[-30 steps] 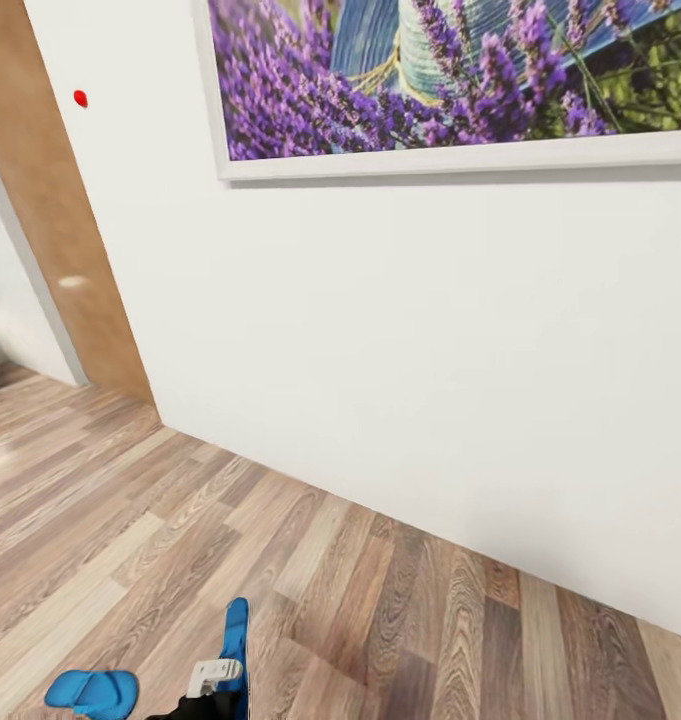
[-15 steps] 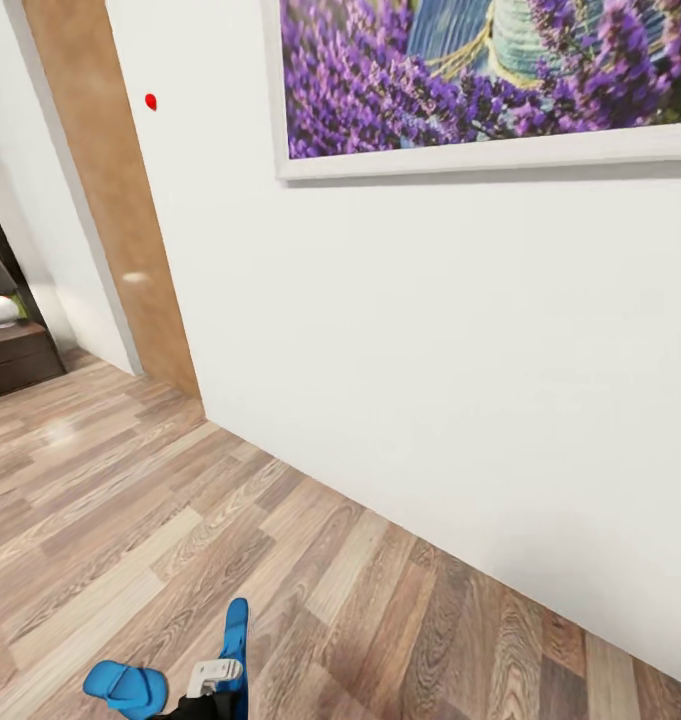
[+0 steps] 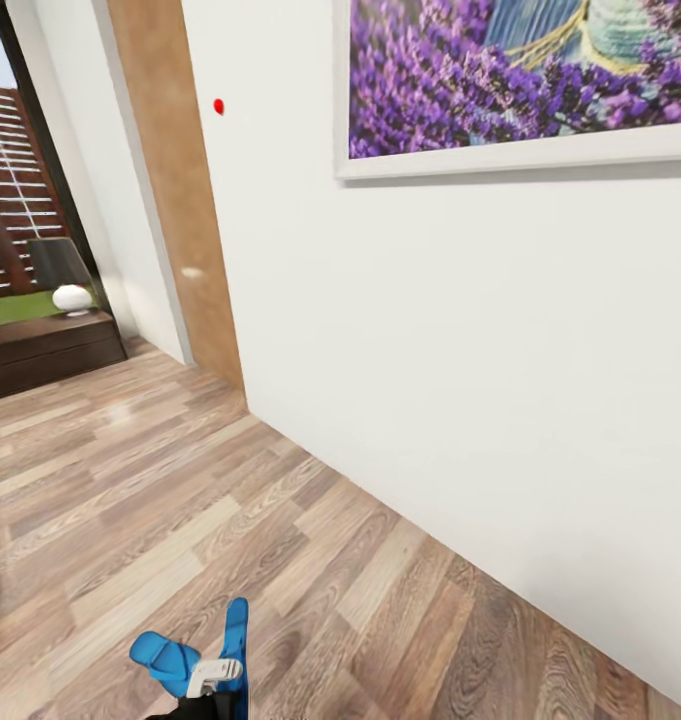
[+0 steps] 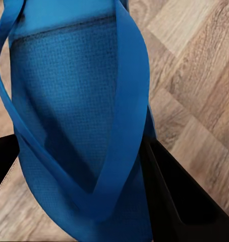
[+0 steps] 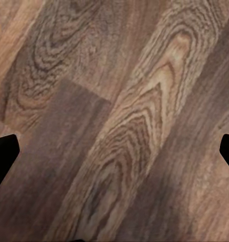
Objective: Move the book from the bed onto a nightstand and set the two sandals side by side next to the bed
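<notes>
Carrying one sandal across the bedroom

Left hand [image 4: 94, 166] pinches a blue sandal [image 4: 69, 101]; its mate [image 3: 165, 660] lies at 9 o'clock. Right hand [image 5: 114, 151] is spread. A loose strap grip could let it slip.

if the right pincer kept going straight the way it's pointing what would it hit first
Most likely the wood-plank floor. The right pincer looks straight at bare planks, with its dark fingertips wide apart and nothing between them. How far off the floor lies cannot be told.

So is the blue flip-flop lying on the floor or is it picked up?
Picked up. The bright blue flip-flop sits pinched in the left claw, above the wood-plank floor.
</notes>
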{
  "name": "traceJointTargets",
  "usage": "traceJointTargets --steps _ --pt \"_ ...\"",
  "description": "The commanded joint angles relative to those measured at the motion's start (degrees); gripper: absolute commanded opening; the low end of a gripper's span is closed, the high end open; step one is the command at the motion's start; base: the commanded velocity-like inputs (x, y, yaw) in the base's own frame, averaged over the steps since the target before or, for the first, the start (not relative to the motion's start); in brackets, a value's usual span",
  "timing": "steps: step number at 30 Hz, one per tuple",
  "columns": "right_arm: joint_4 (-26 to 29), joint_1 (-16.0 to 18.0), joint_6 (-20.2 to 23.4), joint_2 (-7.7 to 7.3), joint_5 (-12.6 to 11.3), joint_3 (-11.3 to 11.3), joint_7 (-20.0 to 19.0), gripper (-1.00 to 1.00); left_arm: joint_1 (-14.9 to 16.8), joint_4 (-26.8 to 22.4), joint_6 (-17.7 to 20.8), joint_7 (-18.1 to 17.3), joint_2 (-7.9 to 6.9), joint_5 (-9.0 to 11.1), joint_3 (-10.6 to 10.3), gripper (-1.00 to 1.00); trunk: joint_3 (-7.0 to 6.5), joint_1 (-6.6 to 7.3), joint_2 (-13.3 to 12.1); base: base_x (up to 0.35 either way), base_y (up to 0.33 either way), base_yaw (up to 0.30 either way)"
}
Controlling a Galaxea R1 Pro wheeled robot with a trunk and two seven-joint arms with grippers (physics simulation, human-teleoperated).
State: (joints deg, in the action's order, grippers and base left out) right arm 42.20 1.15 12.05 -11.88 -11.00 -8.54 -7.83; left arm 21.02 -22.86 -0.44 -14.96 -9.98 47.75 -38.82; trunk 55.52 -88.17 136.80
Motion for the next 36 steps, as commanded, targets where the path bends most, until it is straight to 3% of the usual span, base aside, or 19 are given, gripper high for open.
traceJointTargets --steps 1,22,36 --pt "0.1 0.0 0.4 0.02 -0.4 -0.2 -0.3 1.0 0.1 0.0 -0.1 -0.2 -0.04 0.4 -0.4 -1.0 0.05 0.01 0.0 0.0 0.0 0.289" --pt "0.1 0.0 0.3 0.02 -0.4 -0.2 -0.3 1.0 0.1 0.0 0.0 -0.2 -0.04 0.4 -0.4 -1.0 0.05 0.01 0.0 0.001 0.0 0.289" --pt "0.1 0.0 0.3 0.02 -0.4 -0.2 -0.3 1.0 0.1 0.0 -0.1 -0.1 -0.04 0.4 -0.4 -1.0 0.05 0.01 0.0 0.098 0.0 0.289"
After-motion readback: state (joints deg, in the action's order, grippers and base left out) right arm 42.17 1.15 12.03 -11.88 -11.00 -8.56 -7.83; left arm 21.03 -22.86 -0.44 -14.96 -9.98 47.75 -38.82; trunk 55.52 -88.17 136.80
